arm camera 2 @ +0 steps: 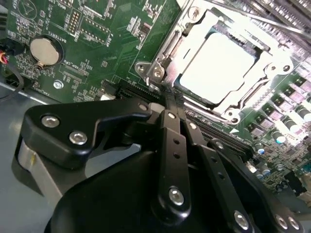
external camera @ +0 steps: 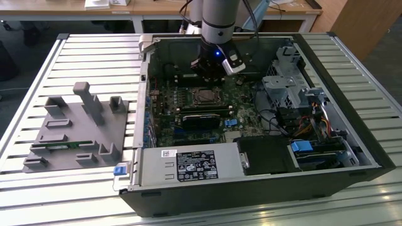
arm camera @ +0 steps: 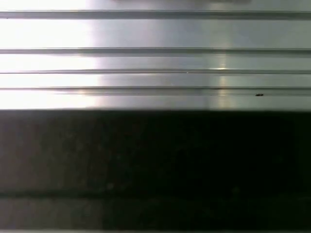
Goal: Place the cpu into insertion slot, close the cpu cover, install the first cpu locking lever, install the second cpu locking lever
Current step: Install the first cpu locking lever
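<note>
In the exterior view an open computer case (external camera: 251, 179) lies on its side across the middle of the frame, on a ribbed metal surface (external camera: 88, 52). The arm reaches down from the upper centre into the case, and its gripper (external camera: 207, 75) hangs just above the green motherboard (external camera: 164, 117), close over the socket.

In the second wrist view the gripper (arm camera 2: 171, 97) shows its two black fingers (arm camera 2: 172, 141) pressed together, tips meeting at the near edge of the socket with nothing seen between them. The cpu (arm camera 2: 216, 65), a pale square plate, sits in the socket in the upper right of that frame, and the cpu cover (arm camera 2: 194, 24), a silver frame with a square window, lies flat around it. Whether the locking levers are latched cannot be told. A round coin battery (arm camera 2: 44, 51) sits on the board at the upper left.

In the exterior view the cpu (external camera: 205, 96) shows as a small grey square at the centre of the board, just below the gripper. A grey fixture tray (external camera: 75, 136) with upright posts rests on the surface at the left of the frame, close beside the case. A label-bearing power supply (external camera: 188, 165) fills the lower part of the case
</note>
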Robot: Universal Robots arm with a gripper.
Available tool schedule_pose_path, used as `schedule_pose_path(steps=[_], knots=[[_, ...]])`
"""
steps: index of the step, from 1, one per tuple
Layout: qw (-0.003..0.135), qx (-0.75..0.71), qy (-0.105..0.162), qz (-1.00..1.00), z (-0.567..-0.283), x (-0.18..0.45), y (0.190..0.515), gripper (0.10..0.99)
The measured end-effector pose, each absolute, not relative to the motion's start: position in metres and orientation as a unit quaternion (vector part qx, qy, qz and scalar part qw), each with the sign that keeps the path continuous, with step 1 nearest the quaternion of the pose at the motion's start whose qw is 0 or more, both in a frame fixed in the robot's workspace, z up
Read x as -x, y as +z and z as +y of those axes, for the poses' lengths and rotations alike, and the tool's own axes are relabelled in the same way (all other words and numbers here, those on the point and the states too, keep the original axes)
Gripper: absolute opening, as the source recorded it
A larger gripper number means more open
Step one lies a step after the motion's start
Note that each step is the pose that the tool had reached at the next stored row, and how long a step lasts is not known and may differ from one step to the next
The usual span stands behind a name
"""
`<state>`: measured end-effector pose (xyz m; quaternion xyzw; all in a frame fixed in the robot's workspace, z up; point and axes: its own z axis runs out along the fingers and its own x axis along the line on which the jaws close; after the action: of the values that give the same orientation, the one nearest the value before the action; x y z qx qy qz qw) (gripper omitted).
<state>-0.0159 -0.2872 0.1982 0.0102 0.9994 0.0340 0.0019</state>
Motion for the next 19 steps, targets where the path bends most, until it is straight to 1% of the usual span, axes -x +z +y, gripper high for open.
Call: schedule_pose_path(steps=[6, 12, 19], knots=[[0.002, -0.01, 0.032, 0.999, -0.287, 0.016, 0.196, 0.106], [0.002, -0.01, 0.032, 0.999, -0.287, 0.016, 0.207, 0.106], [0.002, -0.01, 0.032, 0.999, -0.289, 0.016, 0.208, 0.106]])
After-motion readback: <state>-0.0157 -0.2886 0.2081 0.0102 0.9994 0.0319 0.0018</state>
